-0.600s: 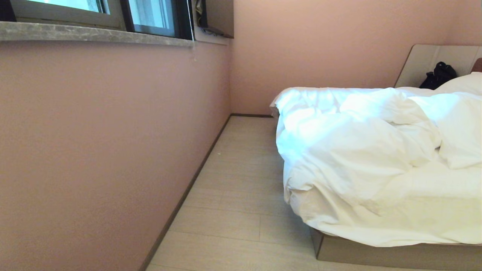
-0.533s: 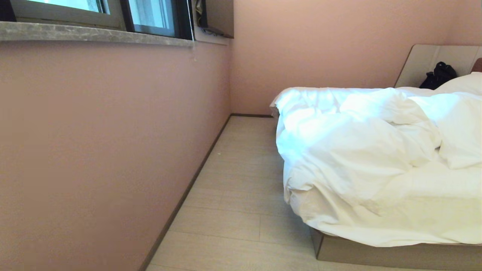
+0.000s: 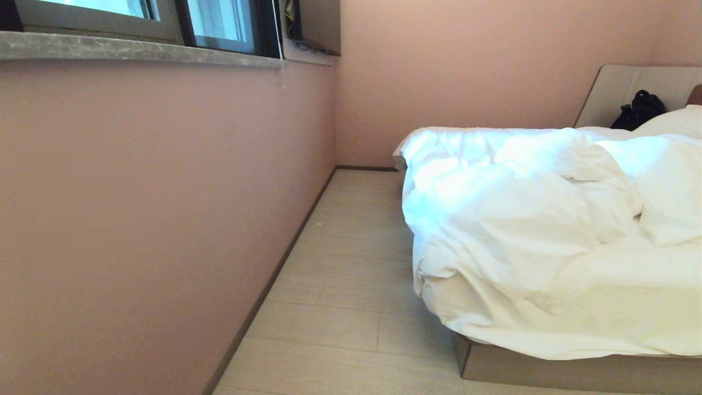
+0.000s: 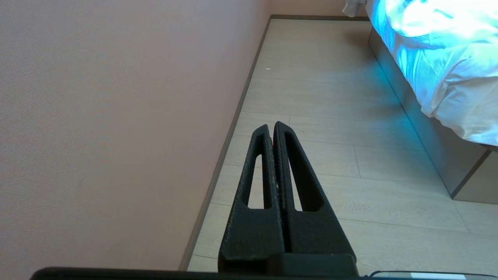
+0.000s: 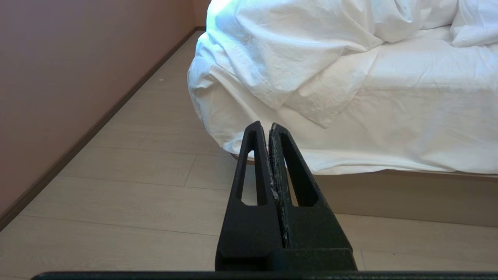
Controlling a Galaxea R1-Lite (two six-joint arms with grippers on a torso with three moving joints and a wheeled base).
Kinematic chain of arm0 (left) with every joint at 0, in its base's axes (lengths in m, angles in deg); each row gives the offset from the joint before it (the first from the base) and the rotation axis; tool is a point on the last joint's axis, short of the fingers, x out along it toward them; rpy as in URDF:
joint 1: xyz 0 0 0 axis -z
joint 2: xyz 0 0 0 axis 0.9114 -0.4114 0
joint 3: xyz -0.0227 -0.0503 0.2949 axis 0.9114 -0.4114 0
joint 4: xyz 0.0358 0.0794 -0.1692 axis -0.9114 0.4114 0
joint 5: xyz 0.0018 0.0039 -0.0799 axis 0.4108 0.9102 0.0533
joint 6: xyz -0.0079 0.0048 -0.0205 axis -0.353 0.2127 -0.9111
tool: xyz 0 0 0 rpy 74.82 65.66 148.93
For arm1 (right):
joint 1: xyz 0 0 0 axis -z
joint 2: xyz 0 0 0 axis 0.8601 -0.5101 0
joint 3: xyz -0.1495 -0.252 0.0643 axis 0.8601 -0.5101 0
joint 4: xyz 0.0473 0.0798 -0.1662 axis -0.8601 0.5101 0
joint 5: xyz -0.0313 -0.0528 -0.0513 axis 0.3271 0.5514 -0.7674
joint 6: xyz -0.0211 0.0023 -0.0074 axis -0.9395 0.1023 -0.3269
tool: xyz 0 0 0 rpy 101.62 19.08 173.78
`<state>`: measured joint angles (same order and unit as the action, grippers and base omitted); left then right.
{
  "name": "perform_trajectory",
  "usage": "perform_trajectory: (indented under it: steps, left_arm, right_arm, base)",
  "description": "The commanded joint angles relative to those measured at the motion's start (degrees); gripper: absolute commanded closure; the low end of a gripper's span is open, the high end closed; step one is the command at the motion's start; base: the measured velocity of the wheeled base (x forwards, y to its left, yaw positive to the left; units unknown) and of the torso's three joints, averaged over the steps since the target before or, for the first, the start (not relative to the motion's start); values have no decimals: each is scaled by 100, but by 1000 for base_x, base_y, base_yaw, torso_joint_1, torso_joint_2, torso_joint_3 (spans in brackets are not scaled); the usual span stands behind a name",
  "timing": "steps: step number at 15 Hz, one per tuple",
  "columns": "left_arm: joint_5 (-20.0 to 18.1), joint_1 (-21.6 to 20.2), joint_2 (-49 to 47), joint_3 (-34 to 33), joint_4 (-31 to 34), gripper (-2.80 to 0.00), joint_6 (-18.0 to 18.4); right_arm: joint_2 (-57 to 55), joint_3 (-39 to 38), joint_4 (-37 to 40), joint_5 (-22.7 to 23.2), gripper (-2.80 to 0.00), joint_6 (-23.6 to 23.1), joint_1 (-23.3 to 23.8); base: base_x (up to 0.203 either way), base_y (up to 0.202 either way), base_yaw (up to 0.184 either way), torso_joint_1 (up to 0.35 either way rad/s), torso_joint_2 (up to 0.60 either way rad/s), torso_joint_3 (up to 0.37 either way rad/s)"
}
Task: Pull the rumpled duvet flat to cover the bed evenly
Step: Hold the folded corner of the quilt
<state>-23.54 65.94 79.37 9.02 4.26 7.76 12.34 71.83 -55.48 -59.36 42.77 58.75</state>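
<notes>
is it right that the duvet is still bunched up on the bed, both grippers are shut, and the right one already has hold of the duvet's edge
Not quite. The duvet is rumpled on the bed and both grippers are shut, but the right gripper holds nothing. The right wrist view shows its fingers closed on themselves over the floor, short of the duvet. The left gripper is likewise empty.

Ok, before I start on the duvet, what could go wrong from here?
1. The duvet is bunched toward the bed's near corner and overhangs it; a pull from there may drag it onto the floor.
2. The aisle between the wall and the bed looks narrow, so driving in risks a scrape.
3. The left gripper and right gripper are shut; they must open before they grasp.
</notes>
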Motion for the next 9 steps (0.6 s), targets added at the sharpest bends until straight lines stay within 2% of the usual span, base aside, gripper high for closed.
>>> perform_trajectory:
  steps: [1,7,9]
  left_arm:
    - [0,3,2,1,3,0,0]
    - [0,2,-6,1,3,0,0]
    - [0,-1,-3,1,6,0,5]
  right_arm:
    - [4,0,0,1,0,-1,-3]
    - [-5,0,0,1,0,-1,-4]
    - [-5,0,0,1,0,-1,5]
  base:
    - [0,0,0,0,0,0]
    - [0,0,0,0,0,0]
    - [131,0,0,5,2,4]
